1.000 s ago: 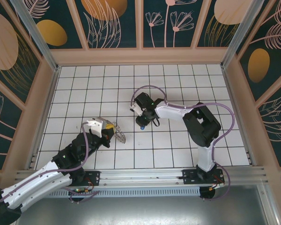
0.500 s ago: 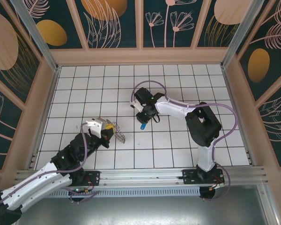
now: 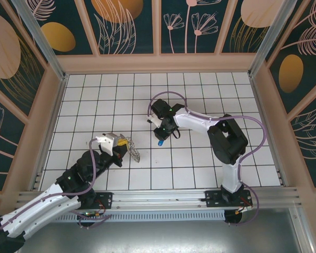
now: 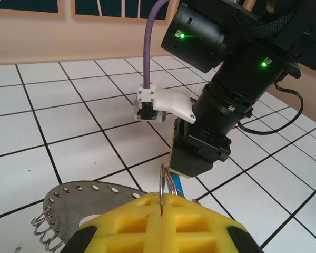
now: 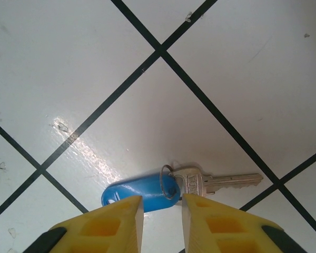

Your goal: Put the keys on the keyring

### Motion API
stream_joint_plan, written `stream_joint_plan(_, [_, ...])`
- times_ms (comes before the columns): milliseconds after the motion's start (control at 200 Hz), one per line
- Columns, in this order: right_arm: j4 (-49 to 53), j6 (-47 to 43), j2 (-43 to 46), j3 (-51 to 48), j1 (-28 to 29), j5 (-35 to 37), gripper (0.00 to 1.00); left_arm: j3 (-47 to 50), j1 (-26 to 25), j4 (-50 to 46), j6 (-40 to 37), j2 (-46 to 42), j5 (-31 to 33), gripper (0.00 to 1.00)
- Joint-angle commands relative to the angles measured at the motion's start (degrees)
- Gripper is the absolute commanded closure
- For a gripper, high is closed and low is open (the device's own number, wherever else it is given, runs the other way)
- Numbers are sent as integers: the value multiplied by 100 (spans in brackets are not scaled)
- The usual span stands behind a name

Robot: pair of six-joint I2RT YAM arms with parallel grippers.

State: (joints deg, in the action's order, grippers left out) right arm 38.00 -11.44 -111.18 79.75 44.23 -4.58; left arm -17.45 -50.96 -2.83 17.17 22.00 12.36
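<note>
The key lies flat on white tiles, blade pointing right in the right wrist view, beneath the narrowly parted right gripper. The left gripper pinches the keyring. Floral walls surround.

Glossy white square-tiled floor with thin dark grout lines, fenced by pale beige wooden boards; above them dark teal wall panels with orange discs and pink line-drawn flowers

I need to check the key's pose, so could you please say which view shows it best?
Right wrist: the key lies flat, blue tag and silvery blade sharp. Top external shows a blue speck; left wrist, at most a blue sliver.
</note>
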Motion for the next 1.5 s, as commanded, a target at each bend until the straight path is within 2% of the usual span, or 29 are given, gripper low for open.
stream_joint_plan(0, [88,35,-124,7,-45,-123,75,-136,-10,204,-79,-22,-71,100])
stream_joint_plan(535, [-116,-20,-318,-99,-129,-200,73,-118,-4,173,-59,-103,-28,100])
stream_joint_plan(1046, [-221,-40,-346,-176,-170,-271,87,-151,-8,98,-31,-163,-11,100])
stream_joint_plan(1351, [-290,-60,-328,-261,-202,-373,88,-153,-5,55,-5,-232,8,100])
stream_joint_plan(1496, [-355,-60,-165,-314,-228,-359,100,-153,-10,46,-1,-234,12,100])
